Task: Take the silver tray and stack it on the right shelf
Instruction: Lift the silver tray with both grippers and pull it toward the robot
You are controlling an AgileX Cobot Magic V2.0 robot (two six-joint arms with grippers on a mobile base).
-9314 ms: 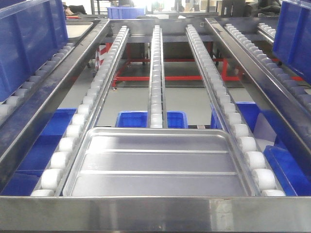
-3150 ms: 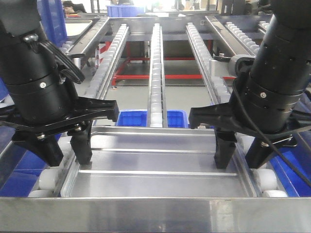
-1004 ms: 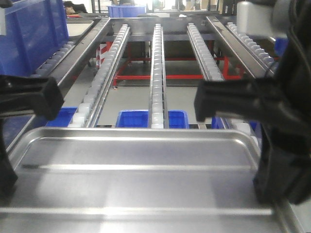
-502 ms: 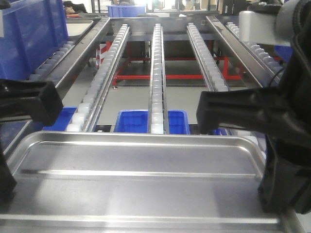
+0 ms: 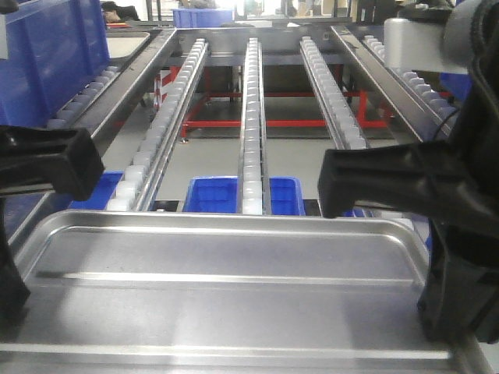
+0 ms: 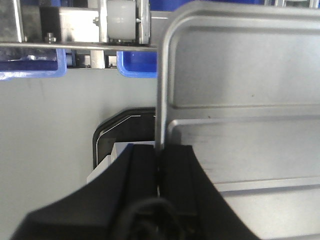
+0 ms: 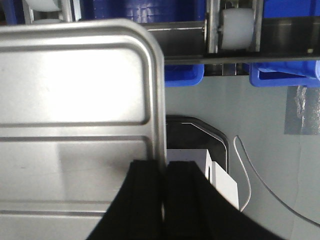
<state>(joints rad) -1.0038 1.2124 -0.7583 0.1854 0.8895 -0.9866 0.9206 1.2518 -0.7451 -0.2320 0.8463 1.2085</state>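
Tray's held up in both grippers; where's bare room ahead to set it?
Free: the flow rack, its three roller rails bare up to the far crossbar. Crowded: blue bin on the left lane; left gripper and right gripper clamp the silver tray by its side rims.

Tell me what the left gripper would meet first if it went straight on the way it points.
The left gripper, shut on the tray rim, points nearly straight down toward the black base and the floor. That base looks first in line; depth is unclear.
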